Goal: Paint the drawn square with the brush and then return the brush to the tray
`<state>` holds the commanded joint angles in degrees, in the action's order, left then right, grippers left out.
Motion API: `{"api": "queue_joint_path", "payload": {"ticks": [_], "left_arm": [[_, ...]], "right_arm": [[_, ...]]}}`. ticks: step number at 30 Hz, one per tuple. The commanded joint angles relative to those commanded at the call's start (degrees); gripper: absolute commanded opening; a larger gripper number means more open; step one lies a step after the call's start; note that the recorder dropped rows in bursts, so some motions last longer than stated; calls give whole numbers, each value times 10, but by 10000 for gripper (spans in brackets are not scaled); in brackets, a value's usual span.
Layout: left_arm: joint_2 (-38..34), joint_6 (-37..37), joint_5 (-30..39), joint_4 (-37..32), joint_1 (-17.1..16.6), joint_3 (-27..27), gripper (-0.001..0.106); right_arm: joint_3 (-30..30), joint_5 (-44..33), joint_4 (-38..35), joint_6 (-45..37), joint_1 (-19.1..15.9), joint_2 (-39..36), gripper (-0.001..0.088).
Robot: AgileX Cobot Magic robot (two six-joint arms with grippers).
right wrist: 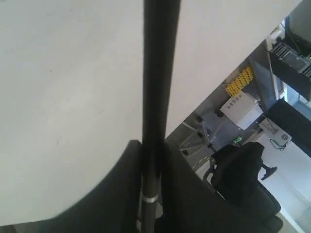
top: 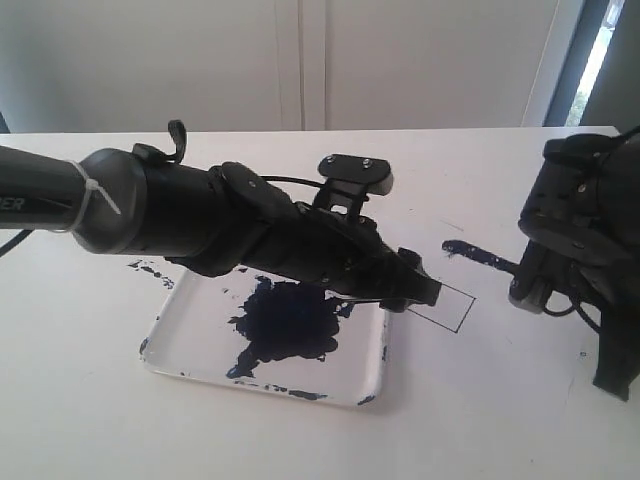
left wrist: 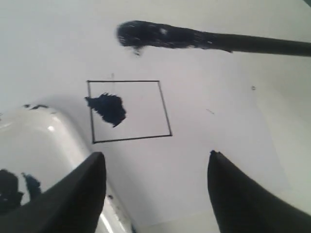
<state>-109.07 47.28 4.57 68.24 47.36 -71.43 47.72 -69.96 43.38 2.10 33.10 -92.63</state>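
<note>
White table (top: 500, 400): left claw (left wrist: 156, 155), open and empty, hangs between tray (top: 190, 340) and drawn square (left wrist: 138, 111); right claw (right wrist: 151, 150) clamps the brush (left wrist: 194, 40).

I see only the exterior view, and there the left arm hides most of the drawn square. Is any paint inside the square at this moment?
Observer: Yes. The left wrist view shows the drawn square with one dark blotch near one side. The rest of its area is white.
Operator: Does the left gripper hold anything?
Observer: No. The left gripper is open and empty, with its fingers wide apart, next to a corner of the tray.
Operator: And how does the right gripper hold the brush?
Observer: In the right wrist view the handle of the brush is clamped between the two fingers of the right gripper.
</note>
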Motion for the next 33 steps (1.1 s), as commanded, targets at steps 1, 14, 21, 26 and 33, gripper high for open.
{"api": "queue_joint_path", "payload": {"ticks": [1, 14, 21, 26, 33], "left_arm": [[1, 0, 0, 0, 0, 0, 646], [6, 0, -9, 1, 0, 0, 645], [6, -2, 0, 3, 0, 0, 645], [6, -2, 1, 3, 0, 0, 645], [6, 0, 7, 3, 0, 0, 645]], "right_arm": [[-5, 0, 0, 0, 0, 0, 0], [-12, 0, -53, 7, 38, -8, 0], [-12, 0, -48, 11, 38, -38, 0], [-12, 0, -38, 19, 38, -56, 0], [-12, 0, -9, 50, 38, -80, 0]]}}
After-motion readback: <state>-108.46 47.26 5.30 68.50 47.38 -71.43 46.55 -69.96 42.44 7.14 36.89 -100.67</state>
